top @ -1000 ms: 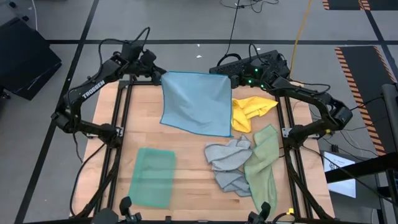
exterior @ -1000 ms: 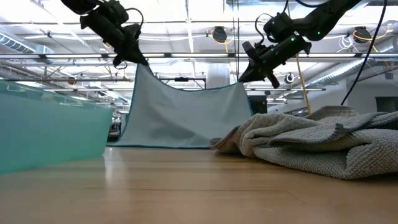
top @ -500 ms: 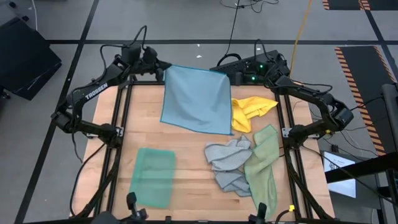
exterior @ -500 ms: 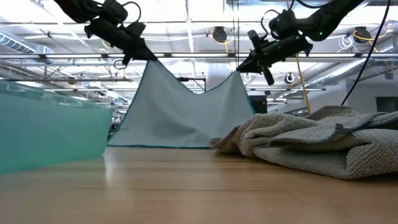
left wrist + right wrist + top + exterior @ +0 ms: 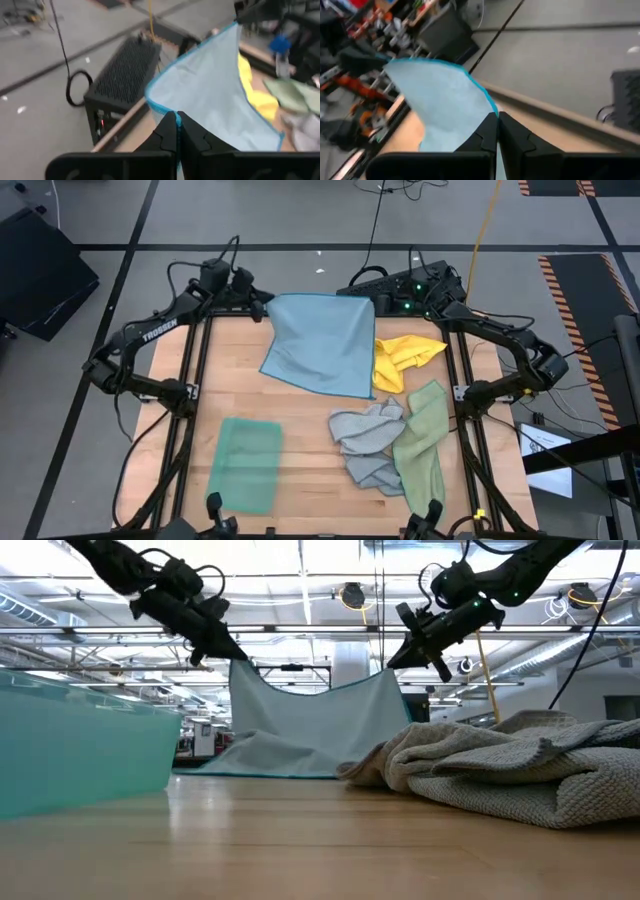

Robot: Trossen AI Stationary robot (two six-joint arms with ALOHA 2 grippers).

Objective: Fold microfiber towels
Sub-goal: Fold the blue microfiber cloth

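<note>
Blue towel point(image 5: 322, 345) hangs along the counter's point(image 5: 300, 460) far edge, each top corner held by the left pincer point(image 5: 262, 308) and right pincer point(image 5: 381, 304); yellow towel point(image 5: 403, 358) beside it.

right claw point(image 5: 497, 131) | clamped on light blue towel point(image 5: 445, 105) corner | towel spreads away over table edge point(image 5: 555, 117)

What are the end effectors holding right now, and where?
Light blue towel: left end effector pinches one far corner, right end effector the other.

Both grippers (left point(image 5: 262, 306), right point(image 5: 381, 304)) clamped, raised
</note>
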